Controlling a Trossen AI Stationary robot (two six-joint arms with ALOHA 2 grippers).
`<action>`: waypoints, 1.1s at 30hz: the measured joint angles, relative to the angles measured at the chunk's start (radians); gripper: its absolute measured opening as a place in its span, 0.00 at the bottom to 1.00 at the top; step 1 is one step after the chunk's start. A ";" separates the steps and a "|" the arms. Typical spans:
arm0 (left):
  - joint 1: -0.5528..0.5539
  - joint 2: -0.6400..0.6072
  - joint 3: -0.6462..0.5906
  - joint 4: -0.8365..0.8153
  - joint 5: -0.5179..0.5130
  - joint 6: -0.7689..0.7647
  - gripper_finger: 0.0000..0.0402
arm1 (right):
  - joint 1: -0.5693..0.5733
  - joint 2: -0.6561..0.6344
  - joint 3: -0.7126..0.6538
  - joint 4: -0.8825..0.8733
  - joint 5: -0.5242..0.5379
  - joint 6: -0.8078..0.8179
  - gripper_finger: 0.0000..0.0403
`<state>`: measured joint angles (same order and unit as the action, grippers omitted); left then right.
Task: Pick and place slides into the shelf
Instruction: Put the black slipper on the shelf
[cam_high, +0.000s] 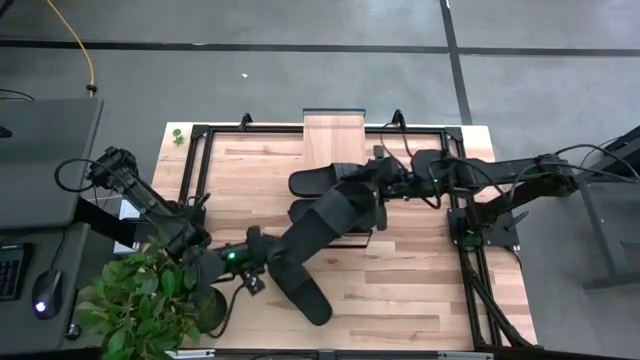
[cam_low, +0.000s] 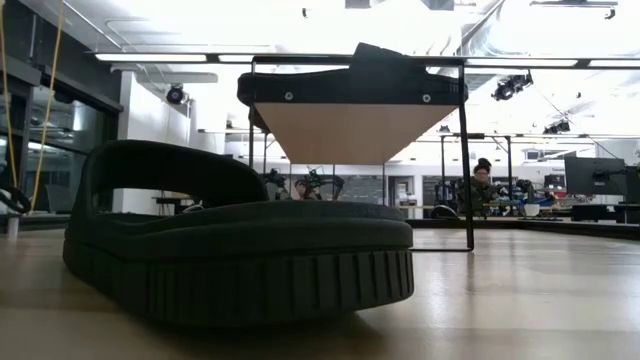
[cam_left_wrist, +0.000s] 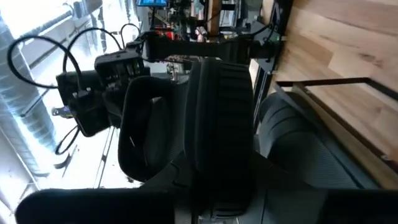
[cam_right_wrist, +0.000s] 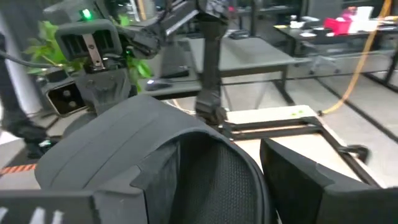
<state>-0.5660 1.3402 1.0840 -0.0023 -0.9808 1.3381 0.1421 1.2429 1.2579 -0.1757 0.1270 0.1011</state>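
Observation:
A black slide (cam_high: 330, 218) hangs above the table between my two arms and points toward the shelf (cam_high: 337, 132). My left gripper (cam_high: 262, 258) is shut on its near end. My right gripper (cam_high: 378, 185) stands open at its far end, with the slide's strap (cam_right_wrist: 155, 143) between its spread fingers. A second slide (cam_high: 318, 180) lies across the shelf's wood top. A third slide (cam_high: 303, 213) shows partly under the held one. Another slide (cam_high: 305, 290) rests sole-down on the table near the front and fills the low view (cam_low: 240, 250). My left gripper holds the slide by its near end (cam_left_wrist: 214, 186); the slide itself covers the fingers. It reaches away from the gripper roughly level, sole down, strap on top, clear of the table. My right gripper may touch the slide's strap; I cannot tell.
A leafy plant (cam_high: 140, 300) stands at the table's near left corner, close to my left arm. The shelf's thin dark frame (cam_low: 467, 170) rises at the back. A side desk with a mouse (cam_high: 42, 300) is on the left. A person (cam_low: 482, 185) sits far behind the table.

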 joint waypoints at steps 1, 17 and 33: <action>0.015 -0.006 0.000 -0.002 0.019 0.000 0.13 | 0.000 -0.010 0.000 -0.019 0.015 0.001 0.52; 0.076 -0.024 0.000 -0.002 0.094 -0.004 0.12 | -0.005 -0.034 0.000 -0.112 0.099 0.071 0.56; 0.078 -0.025 -0.001 -0.130 -0.014 -0.089 0.12 | -0.095 -0.065 0.000 -0.117 0.206 0.022 0.67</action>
<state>-0.4884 1.3151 1.0828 -0.1322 -0.9950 1.2491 0.0466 1.1779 1.2575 -0.2932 0.3327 0.1228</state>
